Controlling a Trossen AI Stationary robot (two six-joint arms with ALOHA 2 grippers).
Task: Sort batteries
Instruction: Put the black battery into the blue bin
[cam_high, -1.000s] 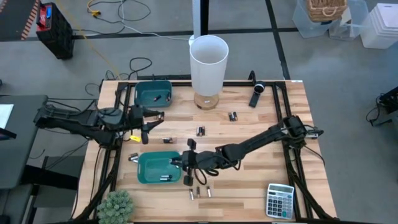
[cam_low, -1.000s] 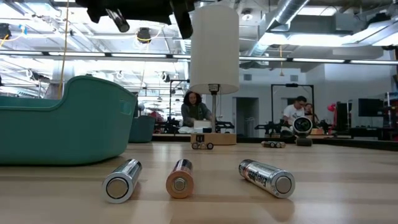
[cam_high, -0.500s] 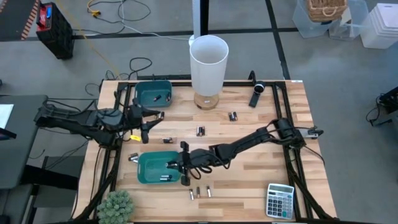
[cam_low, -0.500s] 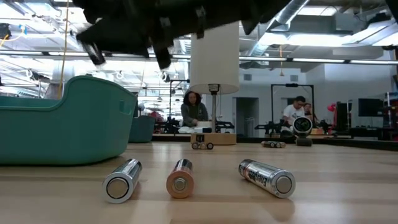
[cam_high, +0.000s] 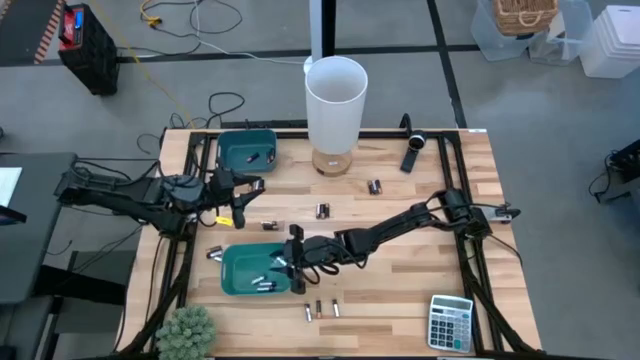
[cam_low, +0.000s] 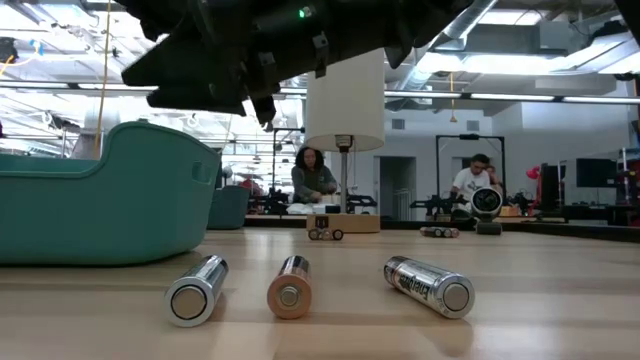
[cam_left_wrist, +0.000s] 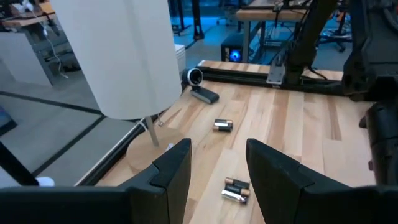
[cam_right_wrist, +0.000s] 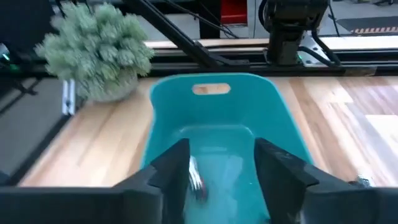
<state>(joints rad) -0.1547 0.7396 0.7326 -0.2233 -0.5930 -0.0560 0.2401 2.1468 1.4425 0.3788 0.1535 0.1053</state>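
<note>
Two teal bins head the list, apparently one per battery type. The near bin (cam_high: 245, 268) lies at about seven o'clock on the table (cam_high: 400, 290); the far bin (cam_high: 246, 147) sits at eleven o'clock, a cell or two showing inside.

One white lamp (cam_high: 335, 100), twelve o'clock, plays no evident part in the sorting.

One right gripper (cam_high: 297, 262) hangs over the near bin's three-o'clock rim. Its fingers (cam_right_wrist: 171, 165) are spread with nothing between them, and a blurred cell (cam_right_wrist: 196, 177) shows in the bin beneath, so the drop is judged just made.

One left gripper (cam_high: 238, 203) waits near nine o'clock, between the bins. Its fingers (cam_left_wrist: 174, 168) stand apart on empty air, pointed toward loose cells at table centre, likely its next pick.

Several batteries: some in the near bin (cam_high: 265, 284); three side by side at six o'clock (cam_low: 290, 288); three small groups near centre; others scattered at the bin's edges. All loose ones remain unsorted.

One calculator (cam_high: 450, 322) at five o'clock.
</note>
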